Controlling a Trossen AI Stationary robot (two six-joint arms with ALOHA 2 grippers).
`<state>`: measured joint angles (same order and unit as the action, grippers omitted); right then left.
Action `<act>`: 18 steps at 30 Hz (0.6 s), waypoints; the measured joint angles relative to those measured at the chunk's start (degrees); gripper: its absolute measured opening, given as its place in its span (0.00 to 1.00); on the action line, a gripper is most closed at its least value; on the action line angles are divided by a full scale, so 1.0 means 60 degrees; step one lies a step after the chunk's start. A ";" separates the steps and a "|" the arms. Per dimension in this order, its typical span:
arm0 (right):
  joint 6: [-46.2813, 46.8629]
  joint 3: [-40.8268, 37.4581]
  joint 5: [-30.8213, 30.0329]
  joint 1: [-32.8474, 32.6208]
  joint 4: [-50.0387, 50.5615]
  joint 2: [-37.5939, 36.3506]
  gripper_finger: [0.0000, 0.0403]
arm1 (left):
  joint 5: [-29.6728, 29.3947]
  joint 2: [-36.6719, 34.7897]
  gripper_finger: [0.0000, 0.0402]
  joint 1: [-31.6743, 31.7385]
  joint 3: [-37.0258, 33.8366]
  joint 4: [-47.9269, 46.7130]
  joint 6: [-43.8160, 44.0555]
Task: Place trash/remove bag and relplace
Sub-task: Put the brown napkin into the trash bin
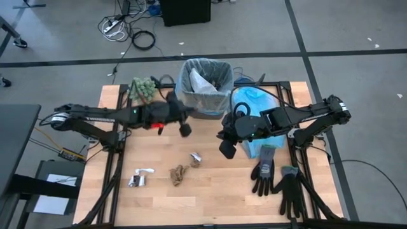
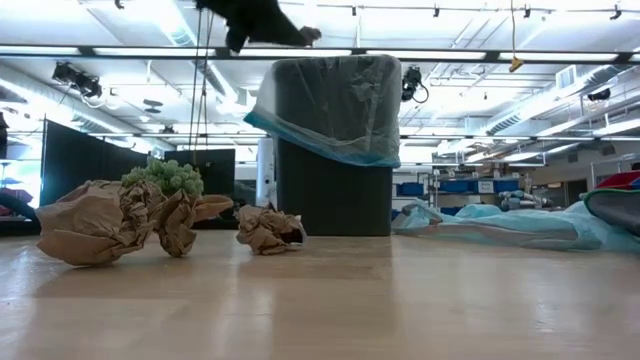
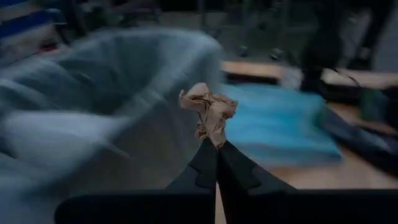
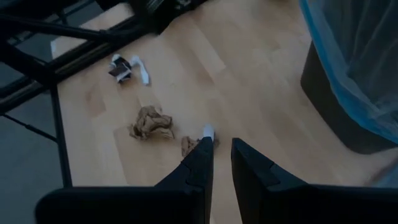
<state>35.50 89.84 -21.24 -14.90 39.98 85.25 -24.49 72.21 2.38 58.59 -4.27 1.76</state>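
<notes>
Left wrist view: left tool shut on brown paper scrap, pinched at lower edge, raised near lined black bin. Scrap judged light, soft, crushable; thin pinch may slip. Bag thin, crinkly, draped over bin rim. Right tool empty, fingers slightly parted, hovers above worktop. Remaining trash: brown scrap, silver piece, white wrapper. Nearby, not in path: blue bag, black gloves, green clump.
</notes>
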 joint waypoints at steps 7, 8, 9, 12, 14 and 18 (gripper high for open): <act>-0.0283 0.0004 -0.0006 0.0000 -0.0145 0.0000 0.12 | -0.0029 0.0455 0.02 0.1321 0.1206 -0.0403 0.0364; -0.0336 0.0004 -0.0006 0.0000 -0.0155 0.0000 0.12 | -0.0013 0.0541 0.02 0.1468 0.1371 -0.0446 0.0497; -0.0363 0.0004 -0.0006 0.0000 -0.0153 0.0000 0.12 | 0.0026 0.0613 0.02 0.1625 0.1528 -0.0538 0.0572; -0.0499 0.0003 -0.0006 0.0000 -0.0145 0.0000 0.12 | 0.0288 0.0928 0.02 0.2016 0.1926 -0.0966 0.0790; -0.0668 0.0004 -0.0006 0.0000 -0.0131 0.0000 0.12 | 0.0630 0.1171 0.02 0.2273 0.2234 -0.1355 0.1098; -0.0977 0.0004 -0.0006 0.0026 -0.0115 0.0000 0.12 | 0.1127 0.1711 0.05 0.2631 0.2802 -0.2033 0.1682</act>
<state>29.63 89.86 -21.28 -14.74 39.30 85.25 -17.73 82.47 18.17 75.41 -16.46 11.86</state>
